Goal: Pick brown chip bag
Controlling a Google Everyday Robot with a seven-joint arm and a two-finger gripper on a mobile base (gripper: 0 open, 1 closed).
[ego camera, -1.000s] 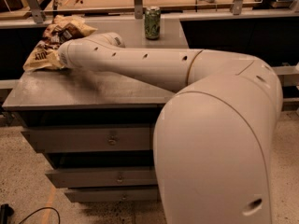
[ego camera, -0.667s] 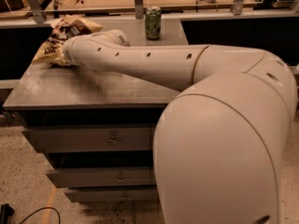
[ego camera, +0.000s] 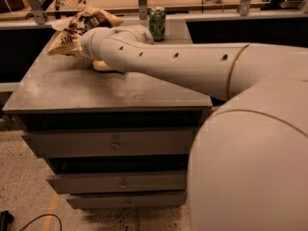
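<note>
Mid-lift, judging by pose: gripper hidden behind wrist (ego camera: 96, 41), up against brown chip bag (ego camera: 79, 25) at far-left of tabletop (ego camera: 110, 90). Looks gripped. Lift-off evident; raising under way.

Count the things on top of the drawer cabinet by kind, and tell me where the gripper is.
chip bag: 1
can: 1
sponge: 1, mostly under the arm
Total: 3
The gripper is hidden behind the arm's end, at the chip bag.
</note>
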